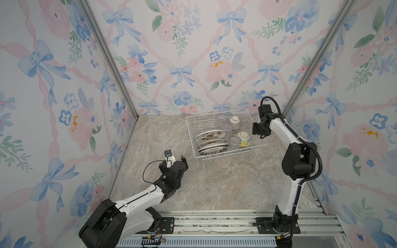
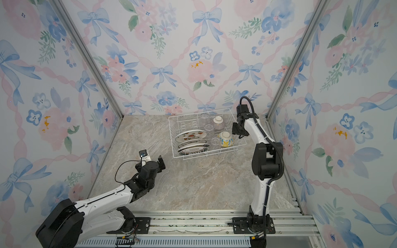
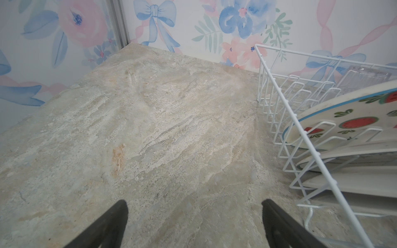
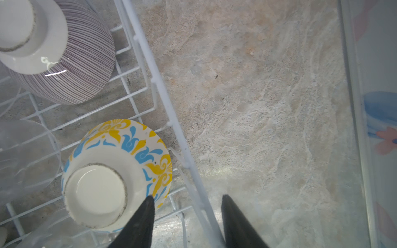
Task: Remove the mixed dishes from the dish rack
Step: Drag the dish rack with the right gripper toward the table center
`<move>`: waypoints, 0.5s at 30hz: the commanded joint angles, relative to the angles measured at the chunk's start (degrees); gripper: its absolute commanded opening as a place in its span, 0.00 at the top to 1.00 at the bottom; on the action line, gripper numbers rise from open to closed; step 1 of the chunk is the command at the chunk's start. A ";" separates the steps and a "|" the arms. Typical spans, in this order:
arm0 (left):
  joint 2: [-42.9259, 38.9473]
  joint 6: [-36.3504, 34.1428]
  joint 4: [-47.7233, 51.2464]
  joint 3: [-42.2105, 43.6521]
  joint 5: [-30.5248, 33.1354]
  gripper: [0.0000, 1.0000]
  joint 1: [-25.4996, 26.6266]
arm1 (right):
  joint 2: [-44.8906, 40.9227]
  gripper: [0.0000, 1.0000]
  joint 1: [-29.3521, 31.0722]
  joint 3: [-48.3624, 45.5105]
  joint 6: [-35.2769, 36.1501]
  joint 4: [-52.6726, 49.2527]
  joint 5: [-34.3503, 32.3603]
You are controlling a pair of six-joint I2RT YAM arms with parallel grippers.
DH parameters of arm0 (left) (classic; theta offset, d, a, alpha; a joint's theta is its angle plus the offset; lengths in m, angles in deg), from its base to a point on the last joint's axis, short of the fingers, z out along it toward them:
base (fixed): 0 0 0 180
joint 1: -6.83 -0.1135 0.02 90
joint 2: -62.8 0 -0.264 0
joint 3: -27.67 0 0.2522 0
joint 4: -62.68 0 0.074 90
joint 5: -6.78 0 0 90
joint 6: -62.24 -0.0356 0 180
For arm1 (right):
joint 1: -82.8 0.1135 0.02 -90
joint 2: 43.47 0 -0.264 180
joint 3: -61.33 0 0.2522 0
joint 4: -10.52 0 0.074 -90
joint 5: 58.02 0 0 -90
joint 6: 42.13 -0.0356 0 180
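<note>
Yellow-blue bowl [image 4: 120, 163] sits upside down in dish rack [image 4: 163, 94], close to its side wall, glass cup [image 4: 25, 154] just beside. Right pincer [image 4: 188, 197] hovers above, jaws half apart, holding nothing, the rack rim seen betw. them. It will prob. close on that rim. Left pincer [image 3: 194, 201] is wide open and empty over counter [image 3: 150, 128], near plates [image 3: 343, 128].

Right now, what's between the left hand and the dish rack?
Just bare marble tabletop separates the left hand from the dish rack, seen in the left wrist view and both top views.
</note>
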 commanded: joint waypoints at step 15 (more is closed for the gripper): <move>0.76 2.60 -1.21 0.95 -2.64 0.02 -2.07 | 3.87 0.87 8.69 -1.74 9.63 -5.31 -18.73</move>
